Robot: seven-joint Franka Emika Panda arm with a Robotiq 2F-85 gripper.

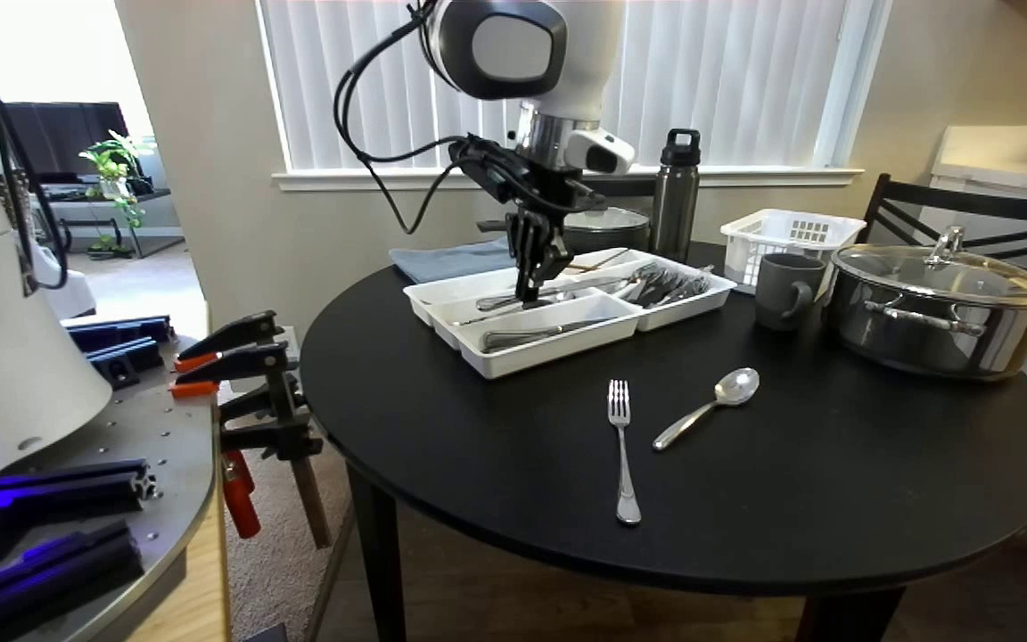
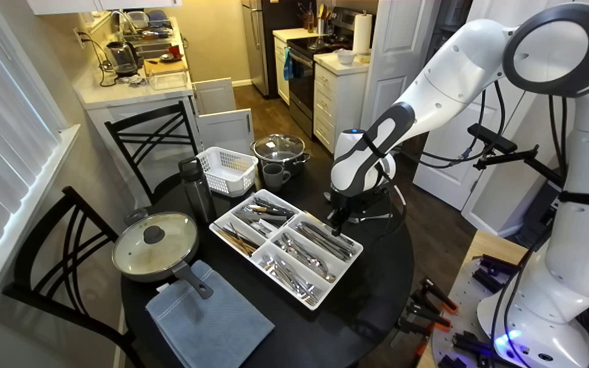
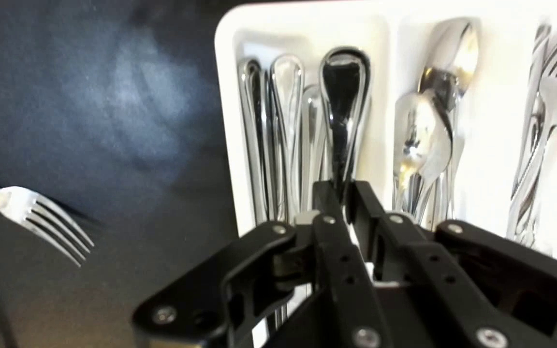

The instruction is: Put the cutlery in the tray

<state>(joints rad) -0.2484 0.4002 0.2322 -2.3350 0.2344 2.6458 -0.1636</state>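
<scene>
Silver cutlery handle (image 3: 344, 82), one: neck between the jaws of the gripper (image 3: 342, 195), rounded end beyond, over an outer compartment of the white tray (image 1: 567, 345). Jaws: nearly together, pinching that handle. Fork (image 1: 623, 453) and spoon (image 1: 729, 392): on black table (image 1: 834, 481), outside the tray.

Passages, 2: wrist view, left half, band of black table (image 3: 162, 217) between fork (image 3: 22, 205) and tray (image 3: 230, 111); lower right in an exterior view, open tabletop (image 1: 834, 499). Obstacles we list there, 5: fork and spoon (image 1: 715, 403), lower centre; mug (image 1: 779, 290) and lidded pot (image 1: 932, 334), right; bottle (image 1: 676, 201), upper centre, behind the tray.
</scene>
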